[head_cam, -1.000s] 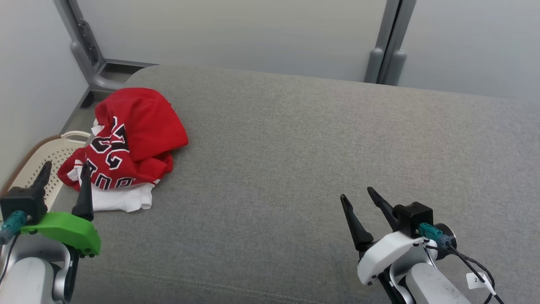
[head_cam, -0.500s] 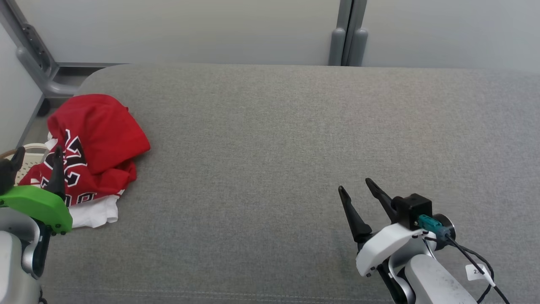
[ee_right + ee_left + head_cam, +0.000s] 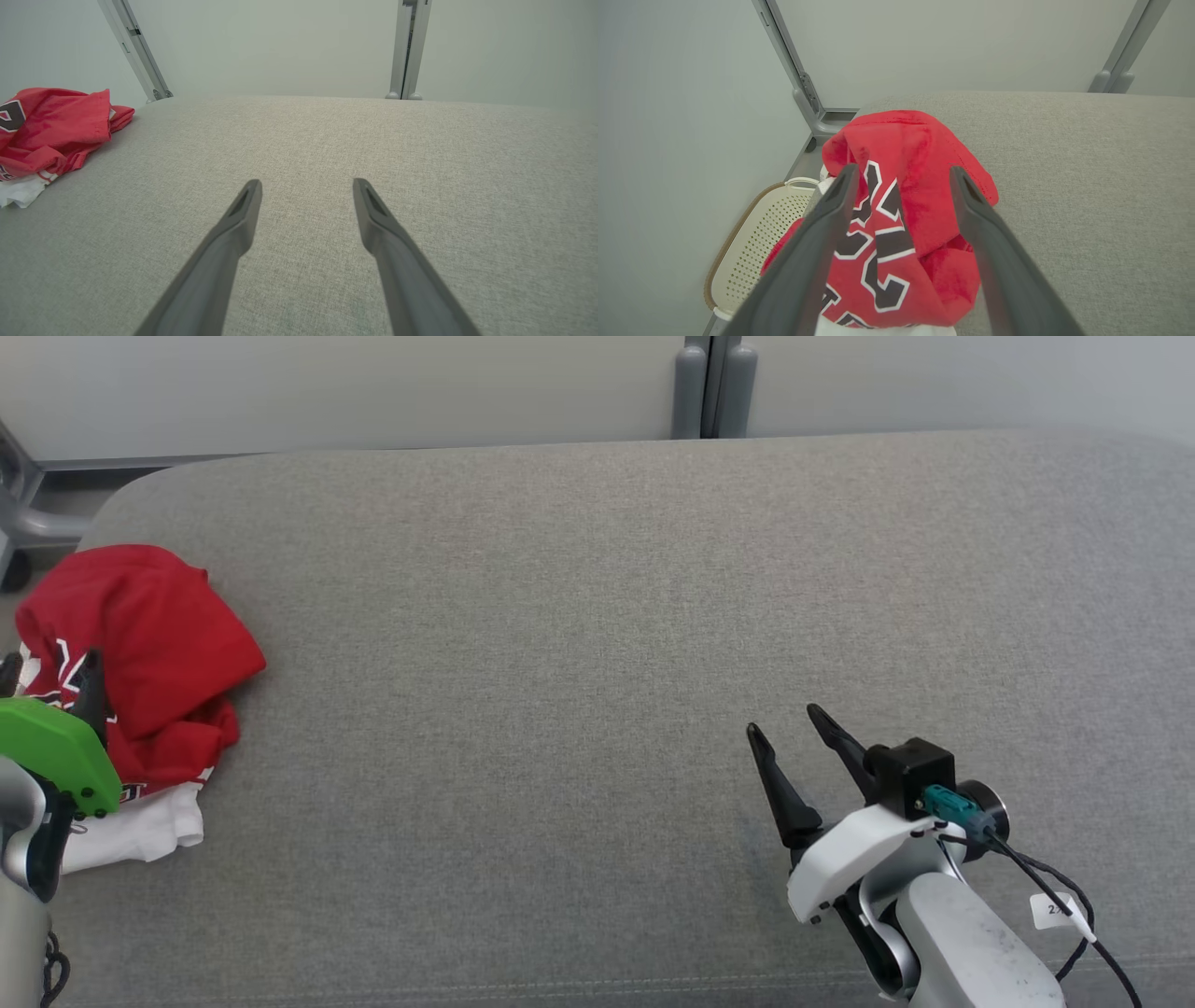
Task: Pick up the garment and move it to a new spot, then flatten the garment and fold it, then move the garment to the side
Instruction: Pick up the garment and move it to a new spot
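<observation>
Grey upholstered surface (image 3: 579, 616): is stretching across most of the head view, with pale wall panels (image 3: 373, 383) and a grey post (image 3: 707, 387) standing behind it. Its wide middle is lying bare, probably the room needed for spreading and folding.

Garment (image 3: 140, 616): red with black-and-white lettering and a white layer showing underneath. It is lying crumpled in a heap at the surface's left end, neither flattened nor folded, so the pick-up is judged not yet made.

Basket (image 3: 752, 233): cream and perforated, it is sitting on the floor just beside that left end.

Left claw (image 3: 903, 172): fingers are standing apart and gripping nothing. It is hovering near the heap with the lettering framed between them, seemingly lined up for the first grab. Contact with the cloth cannot be told.

Right claw (image 3: 784, 723): fingers are likewise standing spread and empty. It is hovering over bare surface, well apart from the garment, likely waiting for the flattening.
</observation>
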Robot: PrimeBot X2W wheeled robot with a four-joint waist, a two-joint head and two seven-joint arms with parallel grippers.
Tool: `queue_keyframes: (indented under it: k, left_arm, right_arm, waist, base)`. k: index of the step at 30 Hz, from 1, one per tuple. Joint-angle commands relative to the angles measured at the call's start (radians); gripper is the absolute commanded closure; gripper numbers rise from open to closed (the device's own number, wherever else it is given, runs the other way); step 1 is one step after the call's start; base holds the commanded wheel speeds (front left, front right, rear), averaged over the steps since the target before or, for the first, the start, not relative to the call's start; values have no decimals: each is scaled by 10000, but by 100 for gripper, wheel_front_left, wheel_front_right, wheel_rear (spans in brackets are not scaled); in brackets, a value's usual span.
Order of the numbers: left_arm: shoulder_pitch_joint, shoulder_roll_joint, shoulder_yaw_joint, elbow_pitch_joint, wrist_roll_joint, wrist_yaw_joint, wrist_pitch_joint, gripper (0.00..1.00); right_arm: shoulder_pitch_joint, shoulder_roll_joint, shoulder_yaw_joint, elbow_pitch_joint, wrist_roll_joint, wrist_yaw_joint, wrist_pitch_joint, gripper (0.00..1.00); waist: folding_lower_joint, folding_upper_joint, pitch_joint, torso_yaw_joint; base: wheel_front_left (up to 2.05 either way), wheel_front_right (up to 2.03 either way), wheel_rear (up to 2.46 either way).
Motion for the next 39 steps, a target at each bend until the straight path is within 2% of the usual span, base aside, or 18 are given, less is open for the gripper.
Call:
queue_keyframes:
  k: [1,6,10,14,20,25,26,27,28,29,39]
  left_arm:
    - [-230,35,-175,166,-277,-29,110,0]
    - [-571,295,-808,690,-1005,-27,555,0]
    - [-896,704,-1411,1263,-1312,-29,949,0]
    - [-1107,879,-1739,1713,-1582,-28,1323,0]
    - [-1305,952,-2155,2510,-1878,-29,2028,0]
    - [-1418,916,-2271,3019,-2076,-28,2120,0]
    - [-1438,871,-2297,3110,-2118,-29,2111,4]
    - [-1454,863,-2355,3165,-2080,-28,2077,50]
    - [-1458,863,-2445,3184,-2017,-29,2030,64]
    - [-1486,850,-2471,3202,-2048,-29,1957,100]
    - [-1959,937,-3068,2826,-1922,-30,919,100]
  right_arm:
    - [-160,-76,26,-30,-29,1,34,0]
    - [-318,-121,130,-42,48,1,76,0]
    - [-385,-111,208,-79,46,1,86,0]
    - [-462,-155,172,-100,27,1,95,0]
    - [-522,-199,203,-106,30,1,103,0]
    - [-548,-239,211,-116,11,1,137,0]
    - [-551,-252,210,-118,8,1,145,0]
    - [-558,-255,207,-121,4,1,138,0]
    - [-563,-258,208,-125,-12,1,152,0]
    - [-563,-262,200,-131,-29,1,163,0]
    - [-514,-219,155,-89,-37,1,167,0]
  waist:
    - [0,0,151,-159]
    - [0,0,346,-368]
    - [0,0,578,-552]
    - [0,0,715,-652]
    - [0,0,806,-757]
    - [0,0,811,-785]
    - [0,0,810,-785]
    - [0,0,811,-785]
    - [0,0,809,-783]
    - [0,0,809,-774]
    - [0,0,704,-639]
  base:
    - [0,0,0]
    - [0,0,0]
    - [0,0,0]
    - [0,0,0]
    - [0,0,0]
    - [0,0,0]
    - [0,0,0]
    - [0,0,0]
    - [0,0,0]
    - [0,0,0]
    - [0,0,0]
